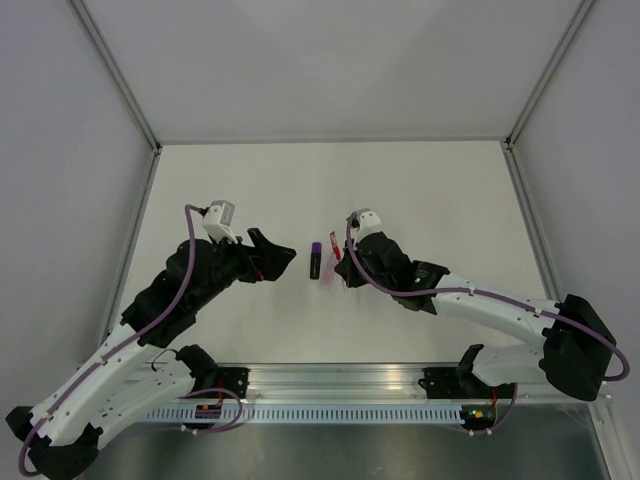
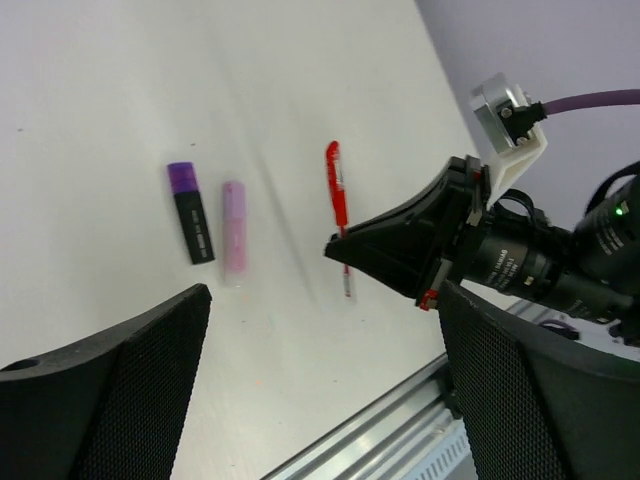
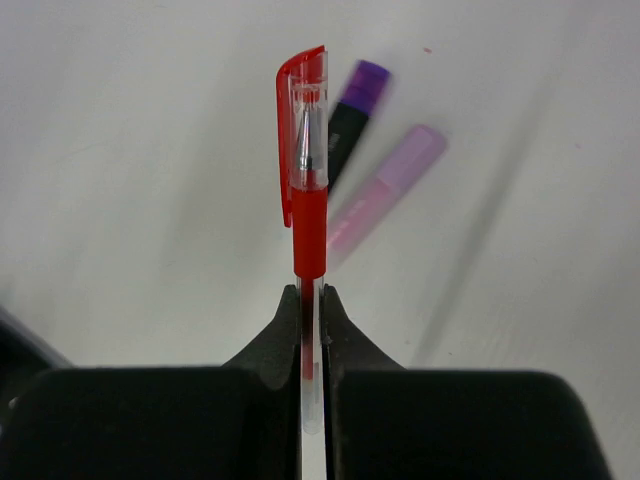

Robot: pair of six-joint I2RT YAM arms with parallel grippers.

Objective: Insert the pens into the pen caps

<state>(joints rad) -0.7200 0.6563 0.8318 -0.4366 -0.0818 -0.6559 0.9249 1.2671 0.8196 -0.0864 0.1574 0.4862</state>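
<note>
One red pen [image 3: 310,215] pinched in right tool [image 3: 312,300] | left tool [image 1: 273,252] spread wide, empty | white table [image 1: 400,190], grey walls [image 1: 330,60]

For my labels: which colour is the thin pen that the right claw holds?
Red, with a clear barrel; this thin pen shows best in the right wrist view.

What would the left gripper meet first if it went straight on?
Probably the red pen in the right gripper: in the left wrist view it crosses the midline of the open left gripper. The marker lies left of that line. Depth is unclear, so it might miss.
</note>
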